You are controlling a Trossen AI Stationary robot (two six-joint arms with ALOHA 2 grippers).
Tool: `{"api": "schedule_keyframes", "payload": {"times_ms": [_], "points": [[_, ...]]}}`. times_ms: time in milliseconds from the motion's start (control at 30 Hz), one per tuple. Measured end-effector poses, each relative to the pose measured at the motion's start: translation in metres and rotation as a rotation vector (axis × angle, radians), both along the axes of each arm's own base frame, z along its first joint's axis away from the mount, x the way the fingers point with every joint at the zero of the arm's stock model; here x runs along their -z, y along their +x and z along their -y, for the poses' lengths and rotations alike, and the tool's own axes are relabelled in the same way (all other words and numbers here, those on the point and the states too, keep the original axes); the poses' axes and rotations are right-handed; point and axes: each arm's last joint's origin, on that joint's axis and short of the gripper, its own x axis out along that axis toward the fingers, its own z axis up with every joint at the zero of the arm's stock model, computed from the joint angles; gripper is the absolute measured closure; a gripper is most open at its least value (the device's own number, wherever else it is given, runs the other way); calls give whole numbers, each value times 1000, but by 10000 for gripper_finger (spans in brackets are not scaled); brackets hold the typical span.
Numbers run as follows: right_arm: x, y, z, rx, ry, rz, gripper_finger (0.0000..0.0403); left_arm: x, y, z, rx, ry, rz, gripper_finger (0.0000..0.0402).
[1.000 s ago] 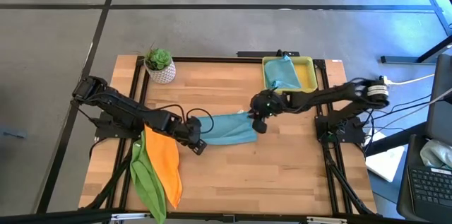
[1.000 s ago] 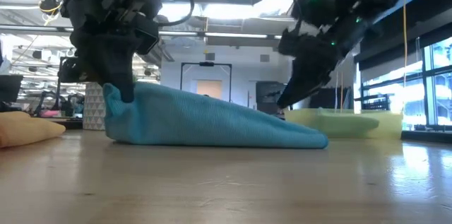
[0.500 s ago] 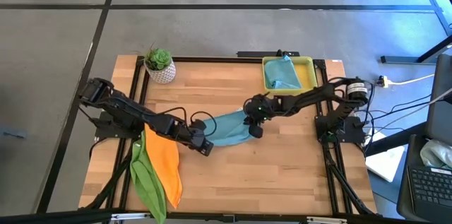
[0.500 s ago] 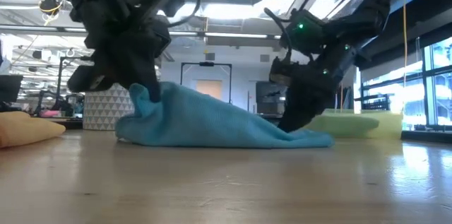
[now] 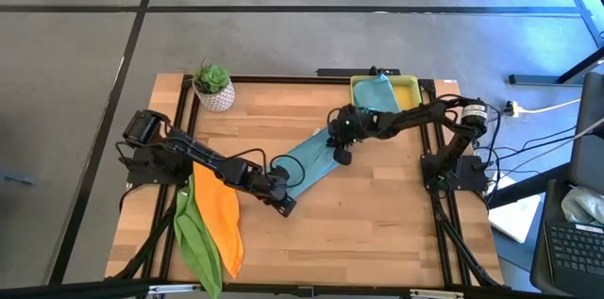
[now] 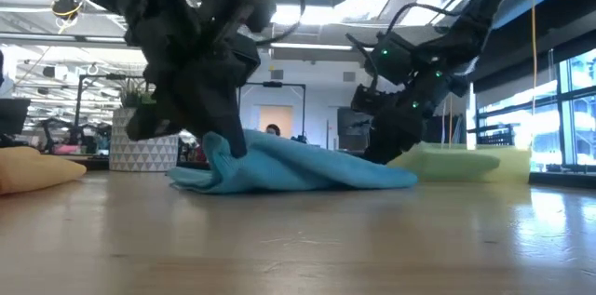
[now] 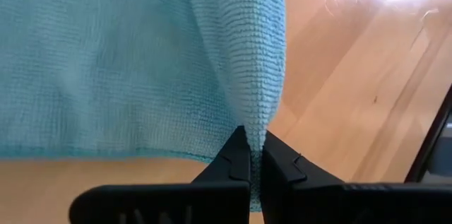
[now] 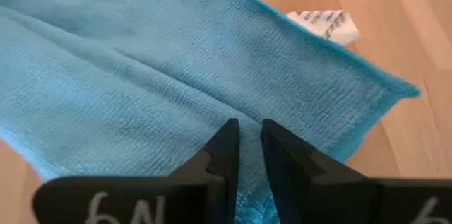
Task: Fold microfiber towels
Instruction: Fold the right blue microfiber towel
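Teal towel (image 5: 310,165) lies mid-tabletop, long axis running near-left to far-right. Left hand (image 5: 285,203) pinches its near-left end; right hand (image 5: 342,155) nips a fold at the far-right end (the left hand is closer).

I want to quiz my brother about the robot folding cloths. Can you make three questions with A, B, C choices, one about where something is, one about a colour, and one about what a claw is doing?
1. Where is the yellow tray?
A. At the table's far right corner
B. Beside the plant pot
C. Under the orange towel

2. What colour is the towel stretched between both grippers?
A. Orange
B. Lime green
C. Teal

3. What is the left gripper doing?
A. Hanging open
B. Pinching the teal towel's edge
C. Holding the plant

Answers:
1. A: in the high view it sits by the right arm's base.
2. C: both wrist views show teal cloth.
3. B: its fingertips are shut on a fold of cloth.
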Motion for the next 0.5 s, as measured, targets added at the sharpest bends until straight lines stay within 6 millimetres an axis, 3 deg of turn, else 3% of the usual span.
{"api": "schedule_keyframes", "payload": {"times_ms": [167, 367, 500], "points": [[-36, 5, 8, -41, 160, -24, 336, -2, 14, -9, 32, 29, 18, 401], [-86, 2, 1, -92, 263, -89, 336, -6, 21, -28, 33, 81, 39, 401], [-85, -8, -16, -145, 287, -176, 336, -6, 22, -36, 30, 100, 41, 401]]}}
